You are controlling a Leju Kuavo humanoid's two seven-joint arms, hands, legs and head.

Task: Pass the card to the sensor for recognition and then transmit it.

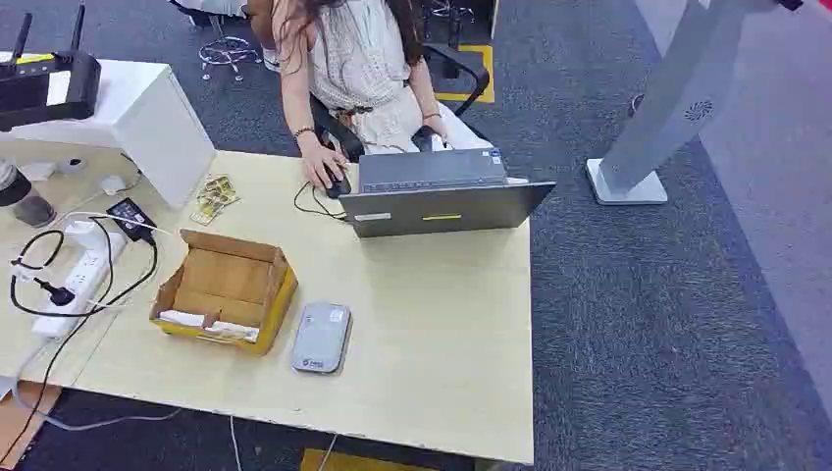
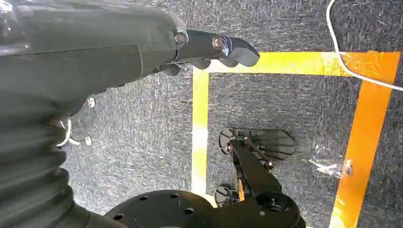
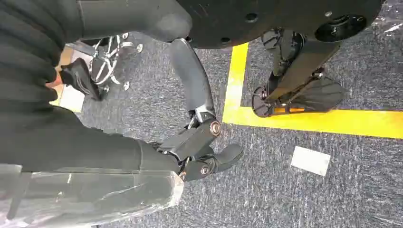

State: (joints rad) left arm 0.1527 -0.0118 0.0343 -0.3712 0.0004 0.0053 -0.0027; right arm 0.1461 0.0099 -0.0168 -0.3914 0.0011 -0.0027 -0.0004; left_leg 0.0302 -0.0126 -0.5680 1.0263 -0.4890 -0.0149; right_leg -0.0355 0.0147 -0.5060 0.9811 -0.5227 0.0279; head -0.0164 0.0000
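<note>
A grey flat sensor (image 1: 321,338) lies on the pale wooden table (image 1: 432,334), near the front edge. Left of it stands an open cardboard box (image 1: 226,285) with white cards (image 1: 208,324) along its near wall. My left hand (image 2: 214,50) hangs beside my body over the grey carpet, fingers stretched out and holding nothing. My right hand (image 3: 202,142) also hangs low above the carpet, thumb and fingers apart and holding nothing. A white card-like slip (image 3: 310,160) lies on the floor near it.
A person sits behind the table with a hand on a mouse (image 1: 336,184), next to an open laptop (image 1: 437,196). A power strip with cables (image 1: 78,275) and a white cabinet (image 1: 147,118) stand at the left. Small packets (image 1: 214,196) lie behind the box. Yellow tape (image 2: 200,137) marks the floor.
</note>
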